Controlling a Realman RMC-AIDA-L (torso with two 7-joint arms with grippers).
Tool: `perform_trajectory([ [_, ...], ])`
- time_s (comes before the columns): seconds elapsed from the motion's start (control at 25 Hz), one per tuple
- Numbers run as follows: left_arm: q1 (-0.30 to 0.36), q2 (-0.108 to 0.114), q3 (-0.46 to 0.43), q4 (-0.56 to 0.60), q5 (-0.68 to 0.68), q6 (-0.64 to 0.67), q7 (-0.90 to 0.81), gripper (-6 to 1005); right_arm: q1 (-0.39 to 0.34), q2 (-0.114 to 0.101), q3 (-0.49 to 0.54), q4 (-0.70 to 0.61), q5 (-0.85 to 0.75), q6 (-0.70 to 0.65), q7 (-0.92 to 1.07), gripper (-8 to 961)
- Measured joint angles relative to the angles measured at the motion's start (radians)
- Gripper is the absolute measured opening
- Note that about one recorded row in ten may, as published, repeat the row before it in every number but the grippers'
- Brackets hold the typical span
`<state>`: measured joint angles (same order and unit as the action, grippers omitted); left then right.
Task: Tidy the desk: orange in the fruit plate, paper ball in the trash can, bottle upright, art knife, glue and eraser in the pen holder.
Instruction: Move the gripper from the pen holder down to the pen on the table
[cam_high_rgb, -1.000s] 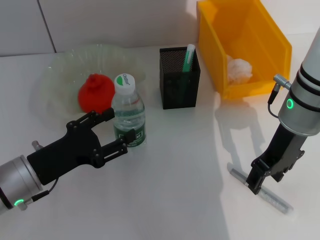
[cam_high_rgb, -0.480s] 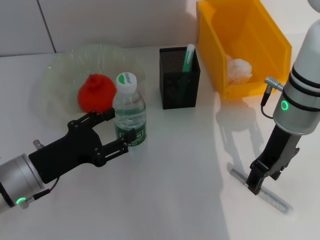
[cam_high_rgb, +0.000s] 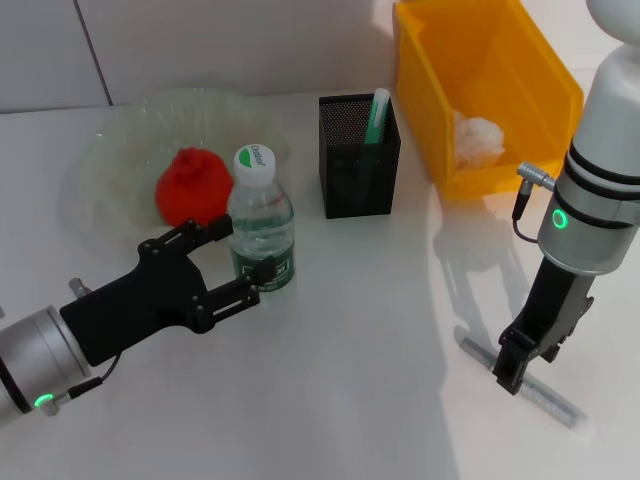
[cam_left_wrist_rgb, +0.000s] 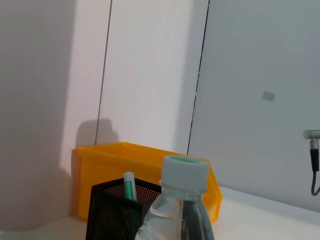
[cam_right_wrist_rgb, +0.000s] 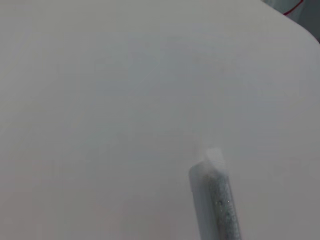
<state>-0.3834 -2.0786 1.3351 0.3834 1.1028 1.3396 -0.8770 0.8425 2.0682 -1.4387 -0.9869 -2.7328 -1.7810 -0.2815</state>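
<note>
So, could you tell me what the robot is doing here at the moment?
It is tidying a desk. The left gripper has open jaws around the upright bottle, beside the orange in the fruit plate. The right gripper is down on a long grey stick. The paper ball lies in the trash can.

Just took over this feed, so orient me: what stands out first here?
The big yellow-orange plastic bin at back right, with a crumpled white paper wad inside. At left, the black left gripper brackets an upright clear water bottle. At front right, the right gripper sits on a long pale knife-like stick.
</note>
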Motion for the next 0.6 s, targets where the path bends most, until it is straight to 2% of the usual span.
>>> perform_trajectory([
  [0.6, 0.001, -0.001, 0.004, -0.007, 0.000, -0.007, 0.009, 787, -0.077, 0.008, -0.051, -0.100, -0.005, -0.024, -0.009, 629],
])
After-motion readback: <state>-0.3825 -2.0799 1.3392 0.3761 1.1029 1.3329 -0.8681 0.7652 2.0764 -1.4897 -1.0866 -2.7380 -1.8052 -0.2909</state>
